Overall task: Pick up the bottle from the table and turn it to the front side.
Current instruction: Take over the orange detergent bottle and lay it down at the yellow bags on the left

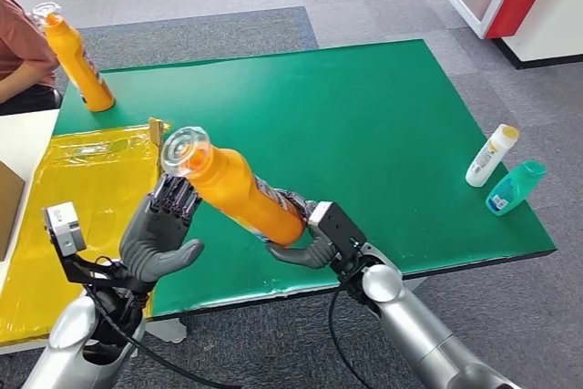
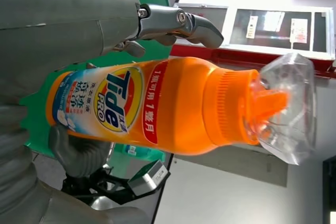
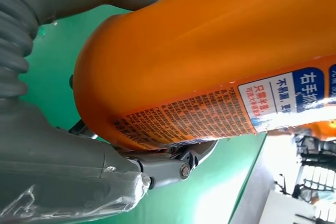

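The orange Tide detergent bottle [image 1: 237,190] hangs tilted above the green table [image 1: 385,125], low and left of centre in the head view, clear cap toward upper left. The right hand [image 1: 302,236] has its fingers clamped round its base; the left hand [image 1: 157,234] sits beside the neck, fingers apart.

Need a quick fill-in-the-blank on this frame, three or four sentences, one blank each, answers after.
1. The right hand grips the orange plastic detergent bottle at its ____ end.
2. The bottle's cap is made of ____ plastic.
3. The left hand is open beside the bottle, near its ____.
4. A white bottle and a teal bottle stand on the ____ table mat.

Missing words: base; clear; cap; green
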### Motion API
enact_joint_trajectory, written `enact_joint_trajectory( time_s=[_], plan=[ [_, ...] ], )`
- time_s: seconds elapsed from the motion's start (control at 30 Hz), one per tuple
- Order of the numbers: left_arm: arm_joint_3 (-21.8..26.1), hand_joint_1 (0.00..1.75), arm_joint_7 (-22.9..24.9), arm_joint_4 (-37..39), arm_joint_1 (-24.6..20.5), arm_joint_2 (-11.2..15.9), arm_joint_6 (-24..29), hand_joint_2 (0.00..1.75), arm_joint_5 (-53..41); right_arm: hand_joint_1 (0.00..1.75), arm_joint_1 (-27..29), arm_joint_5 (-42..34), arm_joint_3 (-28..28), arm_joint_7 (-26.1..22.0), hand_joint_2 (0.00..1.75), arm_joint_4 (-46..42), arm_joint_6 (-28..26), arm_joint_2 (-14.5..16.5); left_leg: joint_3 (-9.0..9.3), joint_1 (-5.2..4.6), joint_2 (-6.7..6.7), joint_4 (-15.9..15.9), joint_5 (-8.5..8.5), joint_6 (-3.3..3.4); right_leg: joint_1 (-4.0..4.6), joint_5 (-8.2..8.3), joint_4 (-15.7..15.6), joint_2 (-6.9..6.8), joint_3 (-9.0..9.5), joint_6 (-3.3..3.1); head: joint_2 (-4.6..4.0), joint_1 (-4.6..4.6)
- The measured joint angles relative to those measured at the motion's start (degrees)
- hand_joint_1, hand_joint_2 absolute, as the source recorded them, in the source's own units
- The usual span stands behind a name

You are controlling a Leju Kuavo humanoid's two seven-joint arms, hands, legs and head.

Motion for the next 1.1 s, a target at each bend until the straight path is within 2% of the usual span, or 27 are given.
enact_joint_trajectory(
  time_s=[0.17,0.4,0.57,1.1],
  plan=[
    [0.0,0.00,-0.7,-0.5,0.4,0.3,1.3,1.75,-1.8,1.75,0.4,-0.3,0.6,-0.2,1.75,-2.4,-0.5,-0.1,0.00,0.00,0.00,0.0,0.00,0.00,0.00,0.00,0.0,0.00,-0.01,0.00,0.00,0.00],
    [0.4,0.00,0.3,0.1,-1.1,0.6,7.5,1.75,-6.9,1.75,0.6,-0.2,2.3,-0.5,1.75,-5.6,0.4,-0.2,-0.01,0.00,0.00,0.0,0.01,-0.01,0.00,0.00,0.0,0.00,-0.02,0.00,0.00,-0.01],
    [0.7,0.00,0.5,1.4,-2.8,0.6,7.9,1.75,-7.1,1.75,0.2,-0.1,4.4,-0.5,1.75,-7.0,0.7,-0.2,0.00,0.00,0.00,0.0,0.04,-0.05,0.00,0.02,0.0,0.00,-0.02,-0.02,0.00,0.00],
    [-1.0,0.00,0.5,1.3,-4.1,-0.8,7.4,1.75,-5.4,1.75,-0.6,-0.6,6.7,-0.6,1.75,-7.1,0.5,-0.2,-0.01,0.00,0.00,0.0,0.03,-0.05,0.00,0.02,0.0,0.00,-0.03,-0.02,0.00,0.00]
  ],
)
